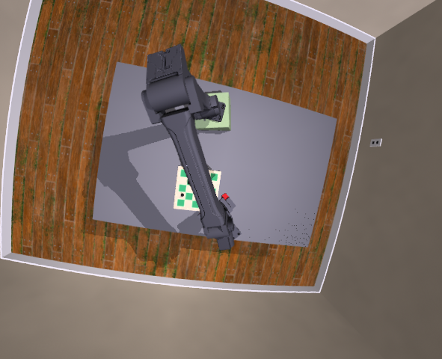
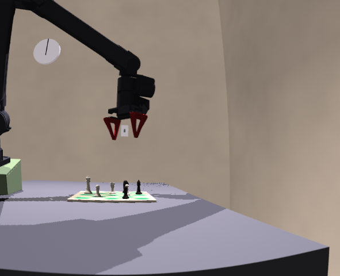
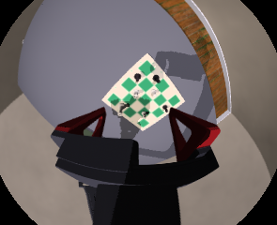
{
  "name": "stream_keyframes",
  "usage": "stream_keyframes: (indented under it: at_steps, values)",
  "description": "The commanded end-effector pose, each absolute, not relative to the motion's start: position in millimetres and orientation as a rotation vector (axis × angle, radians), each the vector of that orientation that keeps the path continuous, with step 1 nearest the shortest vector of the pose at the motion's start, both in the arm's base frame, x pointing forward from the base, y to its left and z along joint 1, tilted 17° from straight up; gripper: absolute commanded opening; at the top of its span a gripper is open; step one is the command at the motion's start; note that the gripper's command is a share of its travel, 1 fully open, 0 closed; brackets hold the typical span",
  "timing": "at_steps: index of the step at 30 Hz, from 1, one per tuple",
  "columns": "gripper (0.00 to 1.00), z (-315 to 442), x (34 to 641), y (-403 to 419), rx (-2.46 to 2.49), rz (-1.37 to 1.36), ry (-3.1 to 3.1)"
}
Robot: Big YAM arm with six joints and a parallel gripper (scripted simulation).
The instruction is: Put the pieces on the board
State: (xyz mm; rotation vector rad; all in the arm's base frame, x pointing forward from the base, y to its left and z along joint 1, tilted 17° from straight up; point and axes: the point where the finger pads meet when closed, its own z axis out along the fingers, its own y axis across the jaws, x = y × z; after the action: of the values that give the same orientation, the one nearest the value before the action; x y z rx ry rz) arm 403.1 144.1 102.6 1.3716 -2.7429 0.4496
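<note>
The small green-and-cream chessboard (image 1: 180,202) (image 2: 113,200) (image 3: 152,69) lies on the grey table. Several pieces stand upright on it. A tall white crowned piece (image 2: 88,184) stands at its left end, with two smaller white pieces (image 2: 97,190) (image 2: 112,187) beside it. A black bishop-like piece (image 2: 138,187) and two more black pieces (image 2: 125,190) stand toward its right end. I cannot tell their squares. My gripper (image 2: 125,137) (image 3: 137,111) is open and empty. It hangs high above the board's right part. In the top view the arm hides much of the board.
The arm's base stands on a green block (image 1: 218,116) (image 2: 3,178) at the table's back. The grey table (image 1: 283,162) (image 2: 193,237) ends a little beyond the board's near edge in the top view. Wooden floor (image 1: 58,116) surrounds it.
</note>
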Motion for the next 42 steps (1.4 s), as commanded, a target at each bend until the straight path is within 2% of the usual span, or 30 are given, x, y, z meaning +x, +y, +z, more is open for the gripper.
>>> stream_keyframes:
  at_steps: [1, 6, 42]
  values:
    - [1.0, 126.4, 419.2, 163.9, 1.379, 0.451, -2.783]
    - [1.0, 147.9, 418.1, 165.6, 1.387, 0.454, -2.817]
    - [1.0, 145.9, 418.3, 165.5, 1.387, 0.453, -2.811]
